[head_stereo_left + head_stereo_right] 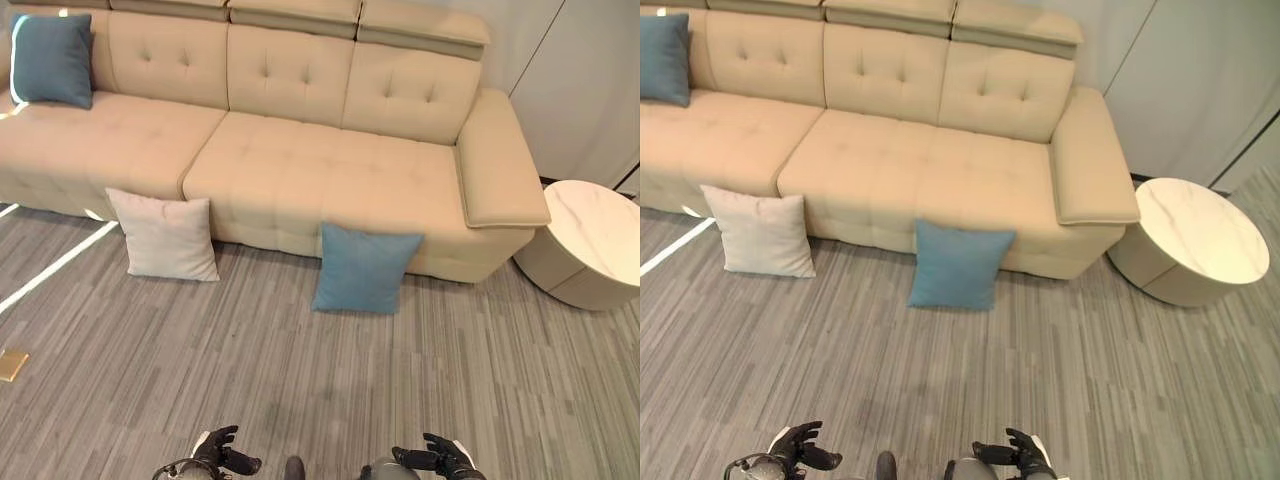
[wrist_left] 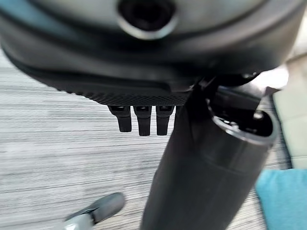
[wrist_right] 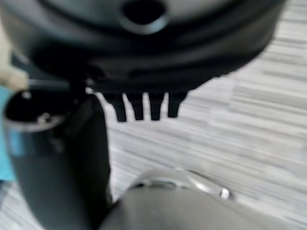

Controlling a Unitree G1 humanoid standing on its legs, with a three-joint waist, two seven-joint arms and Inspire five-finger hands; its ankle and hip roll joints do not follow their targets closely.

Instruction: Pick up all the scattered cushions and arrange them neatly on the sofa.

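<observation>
While two cushions remain on the floor, the task stands barely begun.

One square blue fabric cushion point(image 1: 50, 60) already sits upright at the left end of the long beige tufted sofa point(image 1: 330, 170), leaning on the backrest. A square off-white cushion point(image 1: 165, 236) and a second square blue cushion point(image 1: 363, 268) stand on the grey striped floor point(image 1: 300, 380), each leaning against the sofa's front, well apart from one another. Both are left to collect. The left robot hand point(image 1: 225, 452) and right robot hand point(image 1: 440, 459) hang low near the view's bottom edge, well short of either cushion, fingers loosely spread and holding nothing. A round white marble-topped side table point(image 1: 1200, 235) stands beside the sofa's right arm.
</observation>
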